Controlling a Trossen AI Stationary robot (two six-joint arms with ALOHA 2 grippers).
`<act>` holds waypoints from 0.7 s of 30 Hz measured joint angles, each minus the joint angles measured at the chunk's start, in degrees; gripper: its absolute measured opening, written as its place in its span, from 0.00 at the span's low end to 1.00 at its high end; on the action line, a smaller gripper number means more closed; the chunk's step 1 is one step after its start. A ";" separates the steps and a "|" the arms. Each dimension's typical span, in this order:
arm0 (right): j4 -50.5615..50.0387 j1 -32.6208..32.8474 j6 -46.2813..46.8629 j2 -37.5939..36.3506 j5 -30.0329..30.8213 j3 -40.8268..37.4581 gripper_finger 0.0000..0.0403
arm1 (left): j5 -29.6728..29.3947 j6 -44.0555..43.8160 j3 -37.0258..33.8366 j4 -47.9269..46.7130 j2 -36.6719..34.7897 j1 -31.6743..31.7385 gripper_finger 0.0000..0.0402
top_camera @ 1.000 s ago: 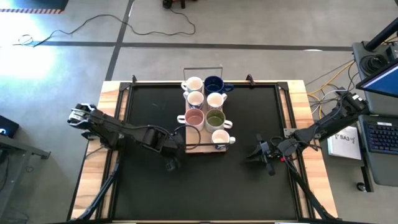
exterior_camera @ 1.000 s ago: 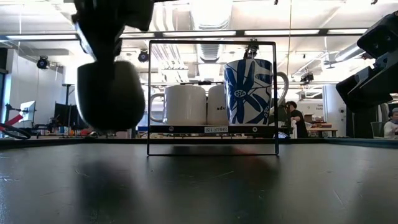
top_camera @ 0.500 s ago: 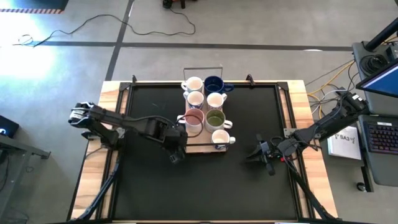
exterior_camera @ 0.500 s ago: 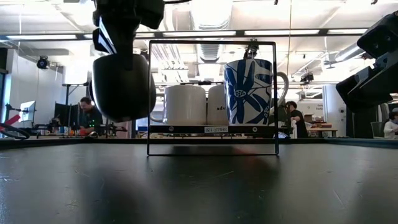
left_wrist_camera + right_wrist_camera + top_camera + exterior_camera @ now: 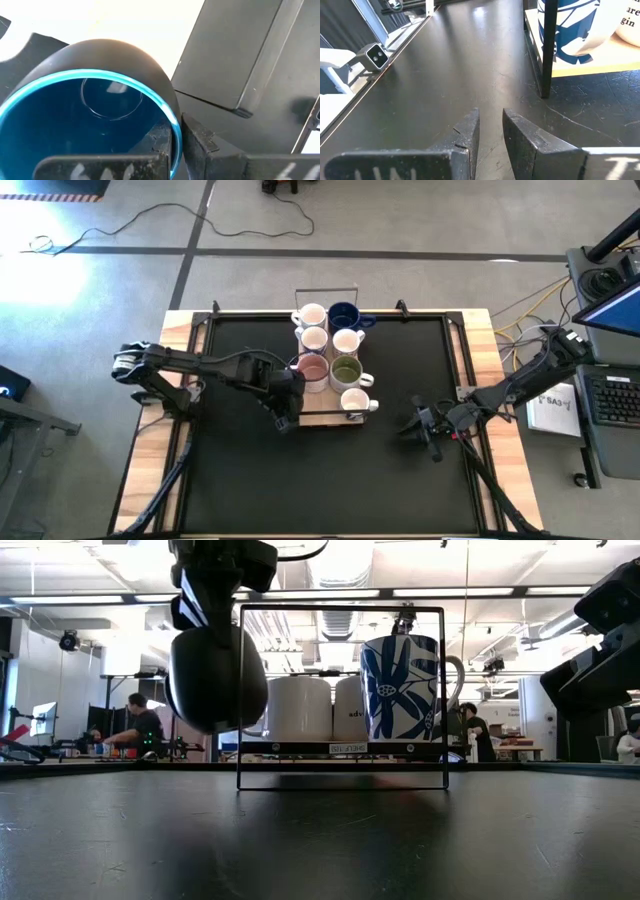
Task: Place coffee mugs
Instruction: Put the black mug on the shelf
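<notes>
My left gripper [image 5: 286,408] is shut on a dark mug with a blue inside [image 5: 90,115] and carries it above the mat, just left of the wooden tray [image 5: 322,418] at its near end. In the low view the dark mug [image 5: 216,675] hangs in the air beside the tray's wire frame [image 5: 342,608]. Several mugs stand on the tray: white ones [image 5: 310,315], a dark blue one [image 5: 345,314], a pink-lined one [image 5: 314,367], an olive one [image 5: 346,369] and a blue-flowered one [image 5: 399,685]. My right gripper [image 5: 418,426] waits low over the mat right of the tray, slightly open. My left gripper holds the dark mug by its rim [image 5: 174,131], one finger inside the mug [image 5: 100,167] and one outside [image 5: 200,142]. The fingers come from above, pointing down. The mug hangs below them, lifted clear of the mat.
The black mat [image 5: 240,470] has free room in front of and on both sides of the tray. The tray's tall wire handle frame stands over the mugs. Wooden table borders [image 5: 150,450] and metal rails frame the mat. People and desks show far behind in the low view.
My left gripper has carried the dark mug toward the table's right and far side, closing on the tray's left near corner, and has raised it a little. The mug has stayed lifted in the same hold. The right arm has kept still.
</notes>
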 joint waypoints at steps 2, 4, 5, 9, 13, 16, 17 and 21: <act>-0.02 0.00 0.00 0.01 0.02 0.00 0.19 | 0.00 1.08 0.27 -0.39 0.00 0.65 0.02; -0.02 0.00 0.00 0.00 0.01 0.00 0.19 | 0.19 1.82 0.34 -0.47 0.00 1.42 0.02; -0.02 0.00 0.00 0.01 0.00 0.00 0.19 | 0.27 2.14 0.34 -0.36 0.00 1.85 0.02; 0.00 -0.01 0.00 0.00 0.01 0.00 0.19 | 2.46 3.93 0.29 0.25 0.00 3.75 0.02; -0.02 0.00 0.00 0.01 0.00 0.00 0.19 | 3.09 4.68 1.26 0.49 0.67 4.85 0.02; -0.02 0.00 0.00 -0.01 0.02 0.00 0.19 | 3.43 4.96 2.39 0.54 1.85 5.18 0.02; -0.02 0.00 0.00 0.01 0.01 0.00 0.19 | 3.80 5.11 2.76 0.34 2.40 5.18 0.03; -0.02 0.00 0.00 0.00 0.02 0.00 0.19 | 4.74 5.51 5.20 -0.56 4.54 5.23 0.03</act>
